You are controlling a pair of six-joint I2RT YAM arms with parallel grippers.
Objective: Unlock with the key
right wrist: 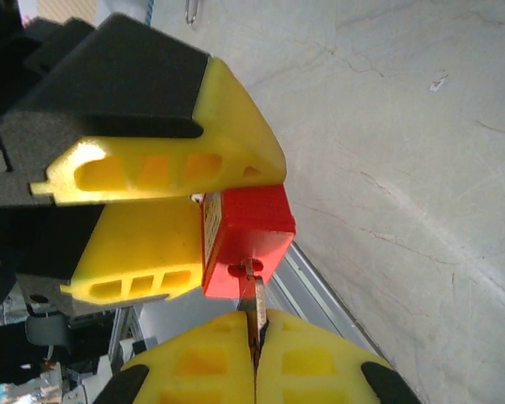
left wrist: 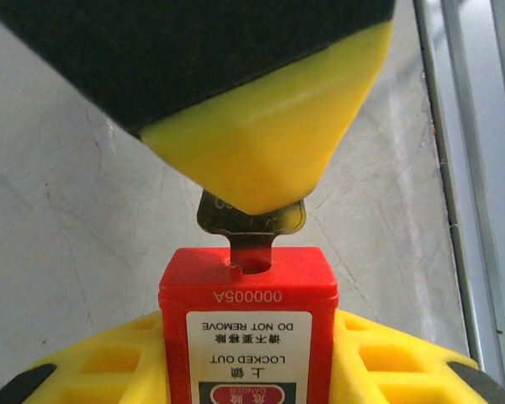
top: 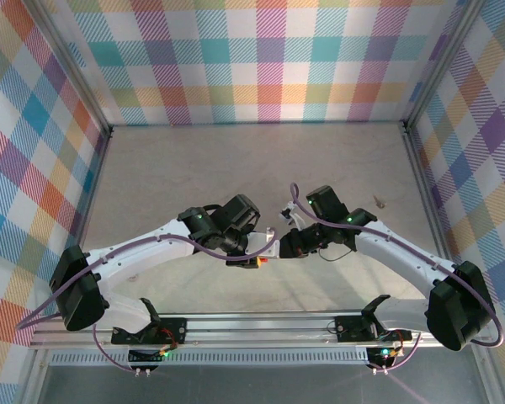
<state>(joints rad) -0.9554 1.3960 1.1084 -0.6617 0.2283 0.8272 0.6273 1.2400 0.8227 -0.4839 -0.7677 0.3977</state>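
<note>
Around the workspace, plaid walls [top: 269, 59] in bright colours stand on the left, back and right, with metal posts at the corners. They enclose a pale grey table [top: 194, 168] veined with fine cracks, and an aluminium rail [top: 261, 324] runs along its near edge. Left of centre, the left gripper [left wrist: 248, 370] has its yellow fingers partly apart and clamped on the sides of a red padlock [left wrist: 248, 328], held above the table between the two arms. The padlock's long axis runs out along those fingers. Its keyhole end points away from the left wrist toward the right arm, so the label reads upside down in the left wrist view. A brass key [left wrist: 251, 220] lies in line with that axis, blade in the keyhole. The right gripper [right wrist: 254, 337] is fully closed, pinching the key's head. Farther right on the table lies a small brownish object [top: 377, 201], too small to identify.
</note>
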